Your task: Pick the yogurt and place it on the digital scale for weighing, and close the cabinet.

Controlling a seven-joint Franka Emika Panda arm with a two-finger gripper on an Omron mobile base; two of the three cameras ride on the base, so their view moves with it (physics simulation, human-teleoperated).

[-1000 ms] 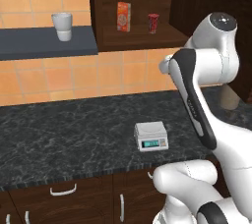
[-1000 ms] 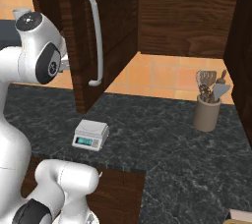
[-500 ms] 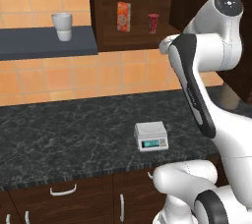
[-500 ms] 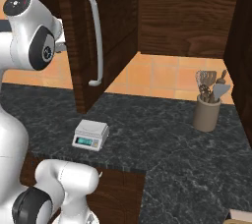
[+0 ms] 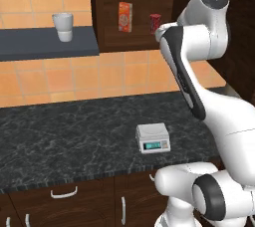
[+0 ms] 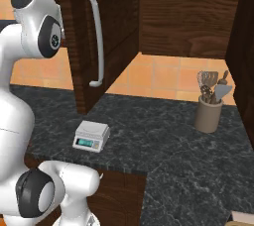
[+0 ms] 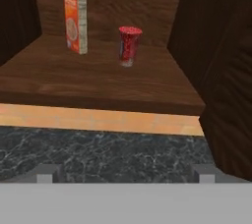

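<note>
The tool point(image 7: 126, 173) stood wide and empty outside the cabinet point(image 7: 113, 78), aimed inward. The yogurt point(image 7: 130, 45) stood upright straight ahead, deep on the cabinet floor, right of the carton point(image 7: 76, 22) and well apart from the tool.

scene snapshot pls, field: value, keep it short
yogurt: yogurt upright on the cabinet shelf, not yet picked
carton: orange-and-white carton on the same shelf, apart from the yogurt
cabinet: cabinet door open, silver bar handle facing out
scale: digital scale on the dark counter, top plate bare
gripper: gripper open, holding nothing, fingers pointed into the cabinet, short of the shelf
cup: white cup on the grey wall shelf
utensils: utensil holder on the counter
</note>
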